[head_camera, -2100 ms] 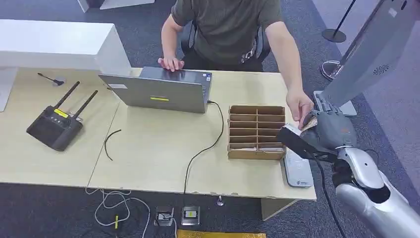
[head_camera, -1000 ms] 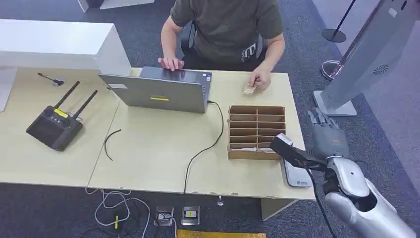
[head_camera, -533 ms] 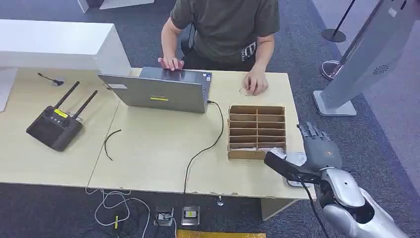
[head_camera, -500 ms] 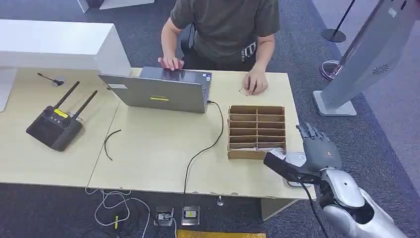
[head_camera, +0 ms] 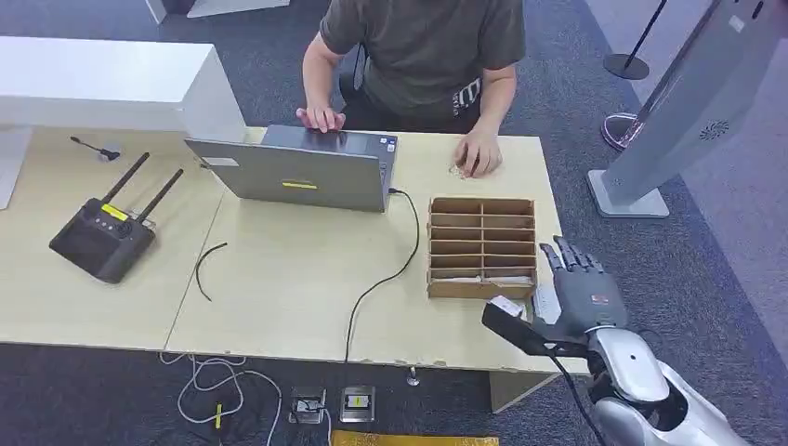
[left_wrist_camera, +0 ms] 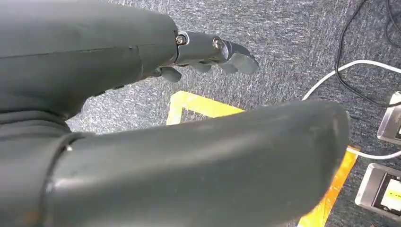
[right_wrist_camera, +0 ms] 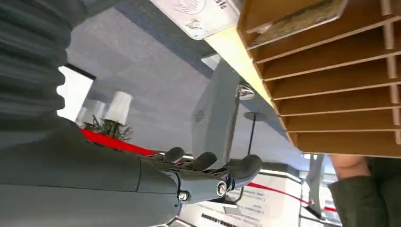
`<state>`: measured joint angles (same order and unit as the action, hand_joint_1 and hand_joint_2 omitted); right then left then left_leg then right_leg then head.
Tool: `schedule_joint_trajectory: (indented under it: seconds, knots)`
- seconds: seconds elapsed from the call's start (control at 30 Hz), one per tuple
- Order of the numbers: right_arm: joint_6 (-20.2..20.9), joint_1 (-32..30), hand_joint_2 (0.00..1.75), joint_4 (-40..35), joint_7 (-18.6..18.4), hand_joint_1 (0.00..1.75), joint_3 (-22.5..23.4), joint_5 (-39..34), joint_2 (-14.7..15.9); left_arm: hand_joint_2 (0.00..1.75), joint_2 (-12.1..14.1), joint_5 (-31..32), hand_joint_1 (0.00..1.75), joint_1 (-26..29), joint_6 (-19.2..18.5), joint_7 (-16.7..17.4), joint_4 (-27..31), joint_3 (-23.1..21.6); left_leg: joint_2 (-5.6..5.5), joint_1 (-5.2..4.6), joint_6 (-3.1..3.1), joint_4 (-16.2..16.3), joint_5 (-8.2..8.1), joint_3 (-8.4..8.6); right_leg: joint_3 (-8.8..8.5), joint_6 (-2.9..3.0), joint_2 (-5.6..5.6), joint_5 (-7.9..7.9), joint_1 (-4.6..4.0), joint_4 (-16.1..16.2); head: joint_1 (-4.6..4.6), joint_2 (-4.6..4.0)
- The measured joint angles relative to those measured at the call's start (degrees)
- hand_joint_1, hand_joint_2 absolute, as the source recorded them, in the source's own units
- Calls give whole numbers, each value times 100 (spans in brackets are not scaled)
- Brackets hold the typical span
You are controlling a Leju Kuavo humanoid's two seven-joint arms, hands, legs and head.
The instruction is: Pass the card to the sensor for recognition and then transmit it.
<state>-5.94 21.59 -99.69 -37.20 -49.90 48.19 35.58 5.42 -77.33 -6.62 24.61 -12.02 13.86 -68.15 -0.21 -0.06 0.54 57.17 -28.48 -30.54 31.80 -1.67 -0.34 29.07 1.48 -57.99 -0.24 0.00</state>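
Under the person's hand (head_camera: 479,153), at the wooden desk's (head_camera: 279,279) far edge, lies the card (head_camera: 457,170), at eleven o'clock from the right hand (head_camera: 578,290) and well apart; that hand is empty, fingers spread, beside the cardboard organizer (head_camera: 482,247). Left hand (left_wrist_camera: 208,52) hangs empty over grey carpet (left_wrist_camera: 283,28).

Right hand (head_camera: 578,290) — raised on silver arm, fingers spread, holding nothing. Left hand (left_wrist_camera: 208,52) — hanging, fingers loosely extended, empty.
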Motion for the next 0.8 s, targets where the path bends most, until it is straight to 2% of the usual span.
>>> schedule_joint_trajectory:
  seconds: [0.1,0.47,0.73,0.8]
  knots:
    - [-134,7,175,40,53,0,-75,48,-29,0,0,7,0,0,0,7,0,0,0,0,0,0,0,0,0,0,-1,0,0,0,0,0]
    - [-206,33,175,171,77,0,-313,57,-107,0,0,11,0,0,0,11,0,0,0,0,0,0,0,-1,0,0,-1,0,0,0,0,0]
    - [-685,45,175,361,282,0,-418,85,-203,0,0,-2,0,0,55,15,0,0,0,0,0,0,0,-2,0,0,-1,0,0,0,0,0]
    - [-685,45,175,361,282,0,-418,85,-203,0,0,-2,0,0,55,15,0,0,0,0,0,0,0,-2,0,0,-1,0,0,0,0,0]
